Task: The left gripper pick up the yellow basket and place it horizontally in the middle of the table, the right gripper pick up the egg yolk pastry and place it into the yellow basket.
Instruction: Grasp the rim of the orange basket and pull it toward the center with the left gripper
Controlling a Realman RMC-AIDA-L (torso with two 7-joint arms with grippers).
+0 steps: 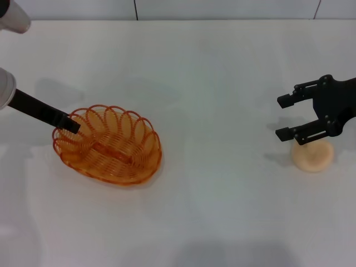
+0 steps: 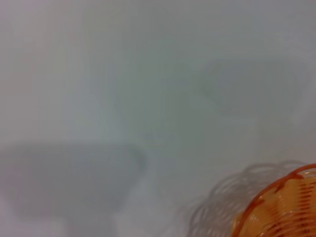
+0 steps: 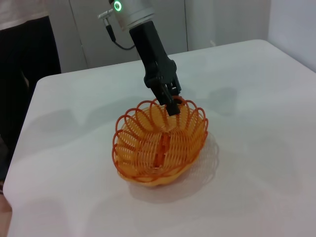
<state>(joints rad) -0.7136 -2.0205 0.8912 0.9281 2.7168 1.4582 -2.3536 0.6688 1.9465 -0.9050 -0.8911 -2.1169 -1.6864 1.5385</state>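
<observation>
No legible text, labels, brand marks, numbers or signs in any view. Checked the yellow basket (image 1: 108,146), the egg yolk pastry (image 1: 314,156), both grippers and the white surface (image 1: 211,83): all unmarked. Sole indicator: a green ring light (image 3: 117,6) on the left arm's wrist, carrying no characters.

A plain white matte worktop (image 1: 211,72) fills the head view, soft shadows lying across it. Beyond its far edge stand pale grey wall panels (image 3: 217,22) with thin vertical seams.
</observation>
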